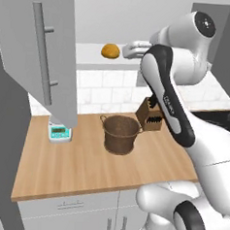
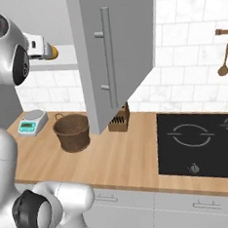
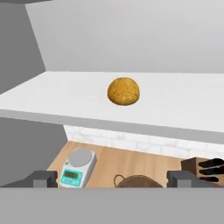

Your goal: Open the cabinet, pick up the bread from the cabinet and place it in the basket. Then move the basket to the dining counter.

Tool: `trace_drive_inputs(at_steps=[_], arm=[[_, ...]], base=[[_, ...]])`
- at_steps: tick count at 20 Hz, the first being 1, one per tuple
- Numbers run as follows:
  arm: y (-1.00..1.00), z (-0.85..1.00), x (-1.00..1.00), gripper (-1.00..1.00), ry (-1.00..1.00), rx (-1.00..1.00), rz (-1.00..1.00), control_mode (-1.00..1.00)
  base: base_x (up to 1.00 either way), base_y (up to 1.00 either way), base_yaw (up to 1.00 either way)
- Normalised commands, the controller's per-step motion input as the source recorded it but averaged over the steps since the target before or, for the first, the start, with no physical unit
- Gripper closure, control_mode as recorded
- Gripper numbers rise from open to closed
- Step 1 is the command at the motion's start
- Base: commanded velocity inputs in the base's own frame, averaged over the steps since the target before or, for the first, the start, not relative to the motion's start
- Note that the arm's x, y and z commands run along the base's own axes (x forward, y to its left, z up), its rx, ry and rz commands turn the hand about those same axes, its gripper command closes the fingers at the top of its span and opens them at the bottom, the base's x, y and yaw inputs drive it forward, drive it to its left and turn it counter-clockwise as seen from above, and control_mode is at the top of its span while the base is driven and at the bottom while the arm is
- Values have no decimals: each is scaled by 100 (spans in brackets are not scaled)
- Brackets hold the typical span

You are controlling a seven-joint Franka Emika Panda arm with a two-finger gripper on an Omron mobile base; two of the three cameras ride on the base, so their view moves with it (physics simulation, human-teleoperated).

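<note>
The cabinet stands open, its grey door (image 1: 43,58) swung out to the left with a long silver bar handle. The bread (image 1: 110,51), a small golden-brown round lump, lies on the white cabinet shelf (image 3: 175,105). My gripper (image 1: 125,50) hovers at shelf height just right of the bread, open and holding nothing. In the hand view the bread (image 3: 124,91) sits straight ahead, well beyond the two spread fingertips (image 3: 43,178). The dark woven basket (image 1: 120,134) stands on the wooden worktop below the shelf. The dining counter is out of view.
A brown knife block (image 1: 151,114) stands right of the basket against the tiled wall. A small kitchen scale (image 1: 59,131) sits left of the basket under the open door. A black hob (image 2: 202,145) lies to the right, beyond the second open door (image 2: 115,52).
</note>
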Motion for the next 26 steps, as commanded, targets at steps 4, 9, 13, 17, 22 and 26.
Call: trace_drive_inputs(at_steps=[4, 9, 13, 17, 22, 26], arm=[[10, -9, 48, -100, 0, 0, 0, -100], [2, -5, 53, -100, 0, 0, 0, -100], [1, -5, 49, -100, 0, 0, 0, -100], [16, -8, 29, -100, 0, 0, 0, -100], [14, -2, 28, -100, 0, 0, 0, -100], [1, -3, 30, -100, 0, 0, 0, -100]], base=[[0, 0, 0], [0, 0, 0], [0, 0, 0], [0, 0, 0], [0, 0, 0], [0, 0, 0]])
